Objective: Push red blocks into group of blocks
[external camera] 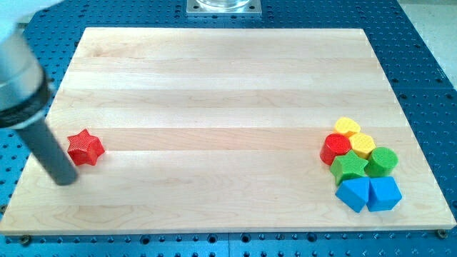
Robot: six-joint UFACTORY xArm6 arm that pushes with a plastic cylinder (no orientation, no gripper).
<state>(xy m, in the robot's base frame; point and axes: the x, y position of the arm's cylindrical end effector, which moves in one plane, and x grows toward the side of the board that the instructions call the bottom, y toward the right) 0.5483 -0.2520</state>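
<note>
From the one camera view, the rod's tip (66,178) rests on the worktop (214,86) near its left edge, just left of and slightly below the red star block (86,148); this end effector has nothing that opens and holds nothing. Well apart, near the right edge, sits the group: red cylinder block (335,148), two yellow blocks (348,126) (362,144), two green blocks (349,168) (382,161), two blue blocks (353,193) (384,193). To do it well, I would say the tip should centre behind the star's left side and push steadily rightward, correcting if the star pivots off.
</note>
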